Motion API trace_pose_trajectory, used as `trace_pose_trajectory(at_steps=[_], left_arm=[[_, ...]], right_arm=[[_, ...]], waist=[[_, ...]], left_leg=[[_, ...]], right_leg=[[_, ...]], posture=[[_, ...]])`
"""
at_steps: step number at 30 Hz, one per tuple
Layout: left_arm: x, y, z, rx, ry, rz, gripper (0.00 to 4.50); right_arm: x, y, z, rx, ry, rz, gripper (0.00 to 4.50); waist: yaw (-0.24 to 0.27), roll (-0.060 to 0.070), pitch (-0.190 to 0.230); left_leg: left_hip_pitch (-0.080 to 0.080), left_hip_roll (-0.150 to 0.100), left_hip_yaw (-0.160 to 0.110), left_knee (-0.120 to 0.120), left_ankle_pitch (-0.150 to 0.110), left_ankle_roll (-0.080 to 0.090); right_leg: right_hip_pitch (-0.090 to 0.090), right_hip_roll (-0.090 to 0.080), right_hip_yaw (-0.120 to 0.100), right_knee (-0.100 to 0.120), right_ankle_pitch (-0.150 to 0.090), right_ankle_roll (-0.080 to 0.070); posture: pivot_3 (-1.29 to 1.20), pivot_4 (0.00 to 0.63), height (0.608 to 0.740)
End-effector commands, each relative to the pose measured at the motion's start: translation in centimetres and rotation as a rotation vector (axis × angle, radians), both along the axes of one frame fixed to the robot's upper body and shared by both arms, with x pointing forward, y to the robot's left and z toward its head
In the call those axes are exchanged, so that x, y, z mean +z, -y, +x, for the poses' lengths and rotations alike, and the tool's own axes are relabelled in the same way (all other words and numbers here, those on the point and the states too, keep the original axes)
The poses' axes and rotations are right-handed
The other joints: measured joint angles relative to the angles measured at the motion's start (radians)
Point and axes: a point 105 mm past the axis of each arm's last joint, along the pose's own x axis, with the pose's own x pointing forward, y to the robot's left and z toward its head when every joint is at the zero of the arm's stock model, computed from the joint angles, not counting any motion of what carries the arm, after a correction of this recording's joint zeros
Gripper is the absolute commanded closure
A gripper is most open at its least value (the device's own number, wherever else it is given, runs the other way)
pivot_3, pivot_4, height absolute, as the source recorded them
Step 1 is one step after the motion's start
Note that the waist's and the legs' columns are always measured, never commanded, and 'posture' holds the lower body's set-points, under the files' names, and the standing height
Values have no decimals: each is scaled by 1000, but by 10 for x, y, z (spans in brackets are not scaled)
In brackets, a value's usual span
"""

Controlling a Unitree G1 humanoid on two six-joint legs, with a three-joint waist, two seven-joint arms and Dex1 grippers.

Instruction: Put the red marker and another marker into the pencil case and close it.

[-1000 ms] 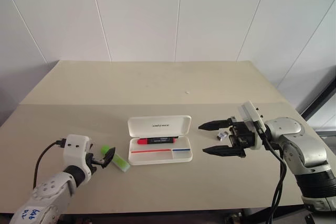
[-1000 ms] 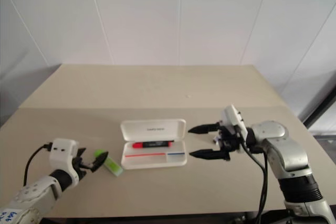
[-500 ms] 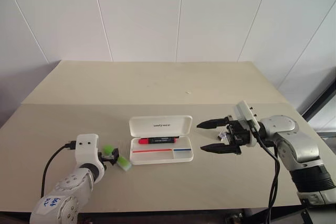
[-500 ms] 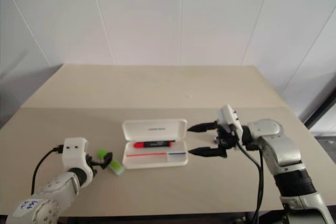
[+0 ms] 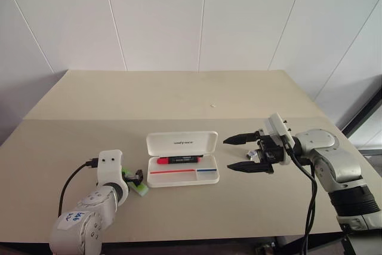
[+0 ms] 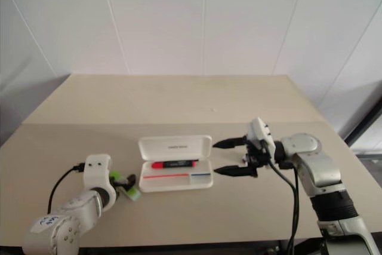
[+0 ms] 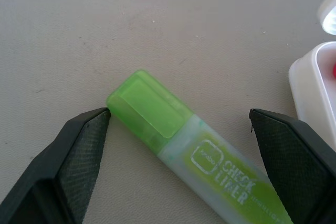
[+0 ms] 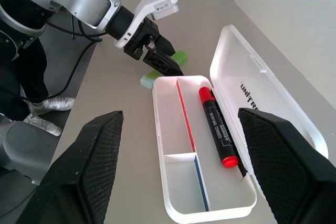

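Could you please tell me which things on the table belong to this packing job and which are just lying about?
Belonging to the job:
- red marker, already lying in the case
- green highlighter, on the table between the open left pincer fingers
- pencil case, lid open
- right pincer, open, beside the case

Lying about:
- small white speck farther back on the table

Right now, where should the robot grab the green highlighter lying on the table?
Probably across the middle of its barrel, coming down from above. The green highlighter lies flat on the table beside the open pencil case, so only its two long sides are free to pinch. The left hand, open, already straddles it, one finger by the cap.
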Motion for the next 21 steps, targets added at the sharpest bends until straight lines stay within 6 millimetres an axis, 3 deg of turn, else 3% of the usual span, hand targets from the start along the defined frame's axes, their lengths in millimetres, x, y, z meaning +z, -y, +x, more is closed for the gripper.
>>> trace_pose_trajectory(at_steps=[1, 6, 17, 21], left_arm=[[-23, -4, -9, 22, -117, -7, 0], [-31, -3, -14, 47, -165, -38, 0], [-32, -22, -10, 242, -226, -32, 0], [-38, -19, -10, 289, -269, -38, 0]], right_arm=[[8, -2, -2, 18, 41, 3, 35], [8, 0, -2, 14, 41, -1, 35], [6, 0, 2, 5, 42, -6, 35], [5, -1, 4, 4, 44, -7, 35]], waist=[[0, 0, 0], [-2, 0, 0], [-13, 1, 0], [-29, 0, 0]], left_leg=[[0, 0, 0, 0, 0, 0], [1, 0, 0, 0, 0, -1], [5, -1, 0, 1, -1, -1], [14, -3, 0, 0, -1, -1]], right_leg=[[0, 0, 0, 0, 0, 0], [1, 0, 1, -1, 0, 0], [3, 2, 5, -2, -1, -2], [12, 3, 8, -5, -6, -11]], posture=[[0, 150, 740], [0, 150, 740], [0, 150, 740], [0, 150, 740]])
